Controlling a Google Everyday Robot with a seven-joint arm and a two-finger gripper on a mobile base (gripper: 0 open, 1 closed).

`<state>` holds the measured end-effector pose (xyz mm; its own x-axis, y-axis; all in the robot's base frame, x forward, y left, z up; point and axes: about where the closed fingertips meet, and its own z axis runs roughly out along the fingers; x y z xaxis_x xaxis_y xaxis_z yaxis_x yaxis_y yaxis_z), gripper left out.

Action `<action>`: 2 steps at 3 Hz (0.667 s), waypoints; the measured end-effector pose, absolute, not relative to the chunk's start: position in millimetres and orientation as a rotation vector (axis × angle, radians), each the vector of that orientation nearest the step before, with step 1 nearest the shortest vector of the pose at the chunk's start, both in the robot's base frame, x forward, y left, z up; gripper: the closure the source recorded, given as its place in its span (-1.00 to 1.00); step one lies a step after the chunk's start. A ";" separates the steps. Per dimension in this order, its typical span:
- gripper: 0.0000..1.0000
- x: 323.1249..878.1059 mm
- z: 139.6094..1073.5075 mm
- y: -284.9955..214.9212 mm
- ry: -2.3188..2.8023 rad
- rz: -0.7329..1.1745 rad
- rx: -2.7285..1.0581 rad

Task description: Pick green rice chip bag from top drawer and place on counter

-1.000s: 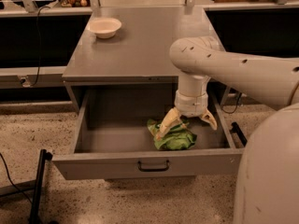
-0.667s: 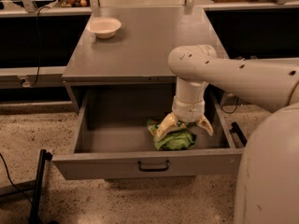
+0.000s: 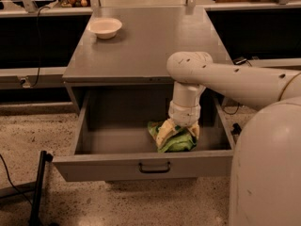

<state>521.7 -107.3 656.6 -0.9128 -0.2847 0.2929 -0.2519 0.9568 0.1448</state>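
The green rice chip bag (image 3: 178, 141) lies crumpled on the floor of the open top drawer (image 3: 117, 140), towards its right front. My gripper (image 3: 180, 132) reaches straight down into the drawer from the white arm (image 3: 225, 79). Its cream fingers (image 3: 164, 132) stand on either side of the bag and press in on it. The bag still rests on the drawer floor. The grey counter (image 3: 150, 41) is directly above and behind the drawer.
A white bowl (image 3: 105, 27) stands at the counter's far left corner. The drawer front with its dark bar handle (image 3: 154, 166) juts towards me. A black stand (image 3: 38, 187) is on the floor at the left. My white base (image 3: 268, 173) fills the right foreground.
The gripper has moved lower and slightly left onto the bag, and its fingers have come closer together around it. The bag has stayed in place.
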 end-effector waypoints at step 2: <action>0.75 526.9 703.6 -79.6 -2.689 -0.235 0.827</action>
<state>526.9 -79.6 703.6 -0.7825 -0.5699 0.2506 -0.5178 0.8193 0.2463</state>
